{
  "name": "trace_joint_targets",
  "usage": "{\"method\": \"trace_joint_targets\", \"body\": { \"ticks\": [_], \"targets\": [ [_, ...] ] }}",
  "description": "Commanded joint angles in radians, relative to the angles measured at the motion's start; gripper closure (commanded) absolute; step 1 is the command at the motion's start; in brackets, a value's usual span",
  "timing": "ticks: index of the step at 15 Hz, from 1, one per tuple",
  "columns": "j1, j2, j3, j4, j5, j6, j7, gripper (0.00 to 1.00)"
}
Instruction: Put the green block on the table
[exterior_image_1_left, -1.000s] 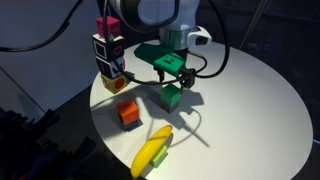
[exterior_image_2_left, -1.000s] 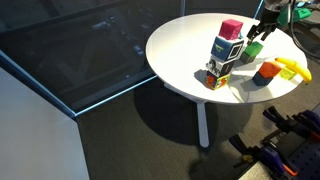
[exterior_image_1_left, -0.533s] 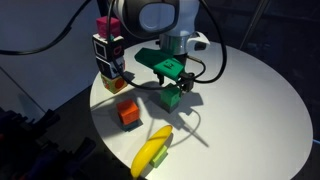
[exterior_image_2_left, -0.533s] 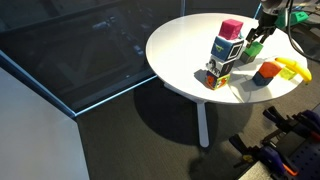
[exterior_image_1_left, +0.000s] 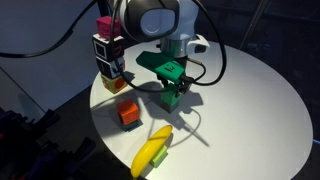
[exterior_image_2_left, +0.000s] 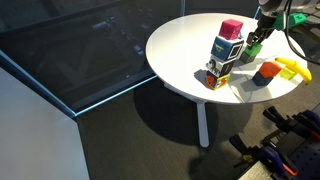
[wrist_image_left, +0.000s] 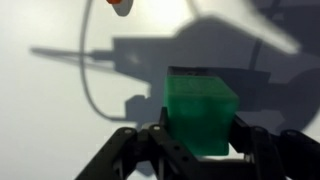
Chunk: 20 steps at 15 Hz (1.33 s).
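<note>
The green block rests on a dark grey block on the round white table, near the table's middle in both exterior views; it also shows as green block. My gripper stands straight over it, shut on the green block. In the wrist view the green block fills the gap between the two black fingers, which press on its left and right sides. Its upper part is hidden behind the gripper.
A stack of coloured blocks with a pink top stands near the table edge. An orange block and a yellow banana lie close by. A thin cable's shadow crosses the tabletop beside the block.
My gripper has come down over the green block and its fingers have shut on the block's sides. The block has not moved.
</note>
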Motion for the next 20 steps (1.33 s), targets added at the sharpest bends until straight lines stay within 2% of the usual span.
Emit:
{"method": "trace_joint_targets", "body": {
  "ticks": [1, 11, 20],
  "targets": [
    [-0.007, -0.014, 0.008, 0.004, -0.035, -0.003, 0.01, 0.71],
    [0.002, -0.111, 0.04, -0.057, -0.029, -0.018, -0.013, 0.71],
    [0.067, -0.186, 0.05, -0.243, -0.11, 0.05, -0.03, 0.71]
  ]
}}
